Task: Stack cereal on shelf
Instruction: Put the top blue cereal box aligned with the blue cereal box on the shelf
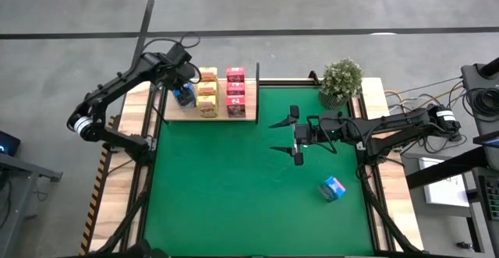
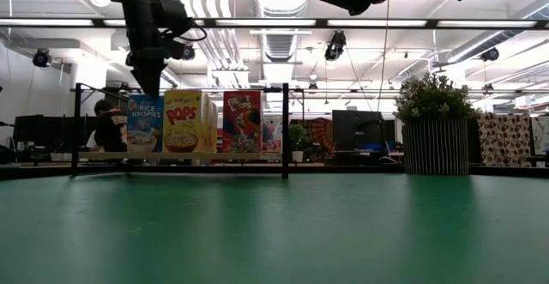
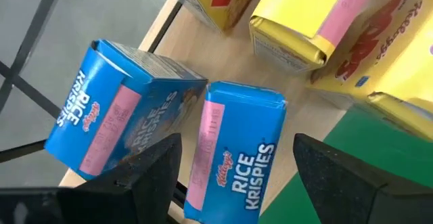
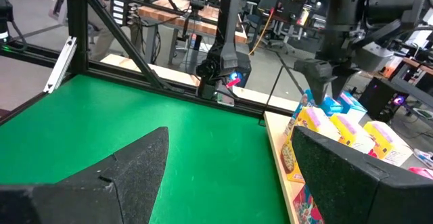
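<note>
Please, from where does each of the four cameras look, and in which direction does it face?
High: overhead, straight down; both arms, shelf, green mat.
Low: table height, level across the mat toward the shelf; arms overhead.
Left wrist: down between left gripper fingers at blue boxes.
Right wrist: across the mat past open right gripper.
Shared: high and low both show the plant.

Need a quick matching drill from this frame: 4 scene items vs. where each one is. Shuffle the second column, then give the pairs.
Things:
1. left gripper
2. right gripper
3. loose blue cereal box
4. potted plant

Places:
A. lying on the green mat, away from the shelf
B. open, over the middle of the green mat
C. open, above the blue cereal boxes at the shelf's left end
D. at the mat's far right corner

Pairs: 1-C, 2-B, 3-A, 4-D
</note>
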Available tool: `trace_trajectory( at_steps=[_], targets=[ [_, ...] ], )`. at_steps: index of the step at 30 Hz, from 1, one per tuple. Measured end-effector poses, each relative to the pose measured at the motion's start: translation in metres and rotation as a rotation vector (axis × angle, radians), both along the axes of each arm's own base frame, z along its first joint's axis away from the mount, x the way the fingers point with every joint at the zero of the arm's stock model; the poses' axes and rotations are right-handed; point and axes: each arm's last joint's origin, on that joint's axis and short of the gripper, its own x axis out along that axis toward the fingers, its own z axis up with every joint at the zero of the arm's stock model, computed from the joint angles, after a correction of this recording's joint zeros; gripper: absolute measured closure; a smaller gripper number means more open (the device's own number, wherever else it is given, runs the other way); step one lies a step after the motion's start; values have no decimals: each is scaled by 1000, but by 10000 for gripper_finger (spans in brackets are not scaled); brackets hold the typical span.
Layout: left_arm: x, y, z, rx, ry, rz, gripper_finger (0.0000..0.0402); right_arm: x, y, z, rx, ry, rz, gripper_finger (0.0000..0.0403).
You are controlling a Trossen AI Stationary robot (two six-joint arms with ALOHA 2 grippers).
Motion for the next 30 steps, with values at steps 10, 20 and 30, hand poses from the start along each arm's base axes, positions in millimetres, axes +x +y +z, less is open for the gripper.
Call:
trace_trajectory(
  at_steps=[10,20,30],
  targets=[
    [-2,-2,-10,-36,46,-38,178,0,0,0,-1,1,0,99],
    [-3,-3,-9,-40,69,-80,238,0,0,0,-1,1,-2,99],
    [-8,-4,-9,40,242,-66,251,0,0,0,-3,1,-1,99]
  ],
)
